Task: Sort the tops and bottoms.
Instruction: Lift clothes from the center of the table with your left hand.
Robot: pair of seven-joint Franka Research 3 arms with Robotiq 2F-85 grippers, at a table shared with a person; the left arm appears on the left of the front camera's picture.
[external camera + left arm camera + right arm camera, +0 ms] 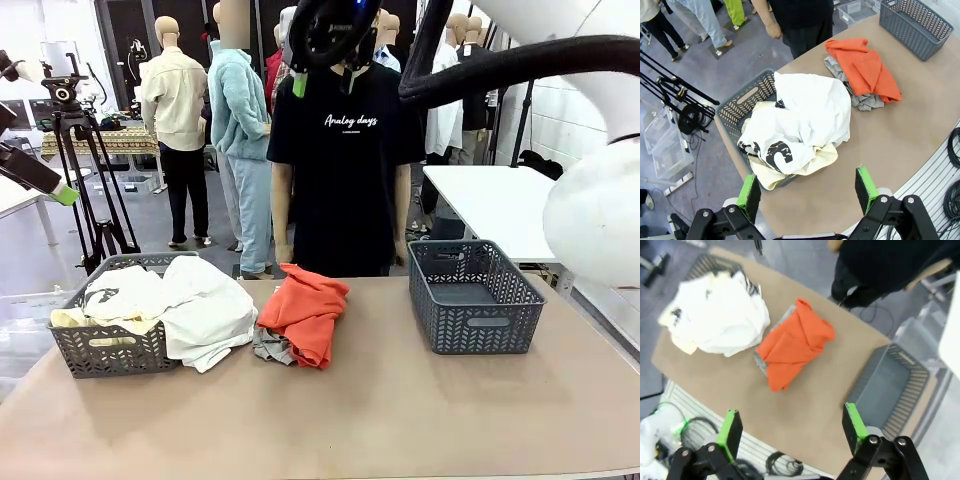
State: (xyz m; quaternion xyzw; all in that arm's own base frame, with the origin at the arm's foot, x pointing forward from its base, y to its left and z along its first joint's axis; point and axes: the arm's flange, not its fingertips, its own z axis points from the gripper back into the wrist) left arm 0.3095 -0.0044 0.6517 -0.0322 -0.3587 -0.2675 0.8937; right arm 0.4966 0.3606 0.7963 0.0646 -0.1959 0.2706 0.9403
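A grey basket at the table's left holds a heap of garments: a plain white one spilling over its rim onto the table, a black-and-white patterned one and a pale yellow one underneath. Mid-table lies an orange-red garment on top of a grey one. My left gripper hangs open high above the heap's near edge. Also well above the table, my right gripper stands open with the orange-red garment ahead of it. Neither holds anything.
An empty grey basket stands at the table's right. A mannequin in a black T-shirt stands at the far edge, arms down. A tripod stands off the far left. The near half of the table is bare.
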